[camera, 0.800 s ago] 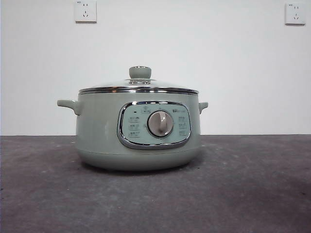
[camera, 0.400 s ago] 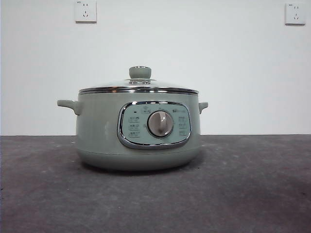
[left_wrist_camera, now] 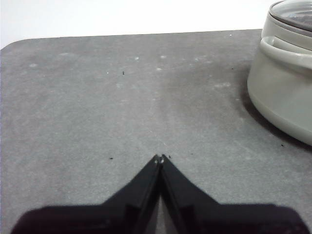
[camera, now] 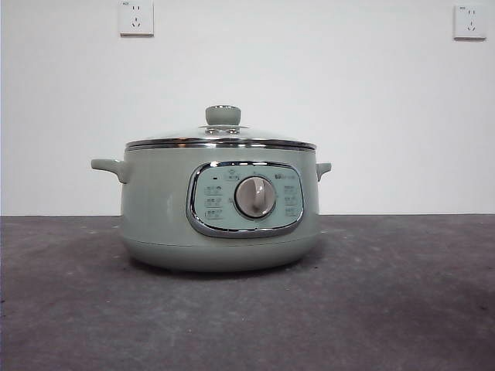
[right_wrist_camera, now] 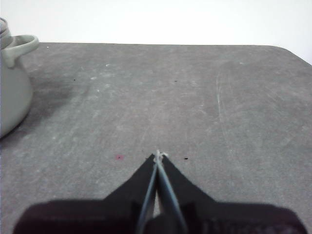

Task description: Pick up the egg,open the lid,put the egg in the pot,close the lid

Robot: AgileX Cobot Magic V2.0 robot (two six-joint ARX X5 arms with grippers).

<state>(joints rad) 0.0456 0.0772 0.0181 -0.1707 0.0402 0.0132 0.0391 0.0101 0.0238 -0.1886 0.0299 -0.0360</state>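
Note:
The pale sage-green pot (camera: pixel 158 209) stands in the middle of the grey table in the front view, its control panel and silver dial (camera: pixel 254 196) facing the camera. The glass lid (camera: pixel 222 139) with its green knob (camera: pixel 223 115) sits closed on it. The egg is not in view. My left gripper (left_wrist_camera: pixel 160 158) is shut and empty above bare table, with the pot (left_wrist_camera: pixel 282 87) off to one side. My right gripper (right_wrist_camera: pixel 158 155) is shut and empty above bare table, with the pot's handle (right_wrist_camera: pixel 19 48) at the view's edge. Neither arm shows in the front view.
The grey table (camera: pixel 402 294) ends at a white wall with two sockets (camera: pixel 136 17) high up. The table's rounded corners show in both wrist views (left_wrist_camera: pixel 14 45).

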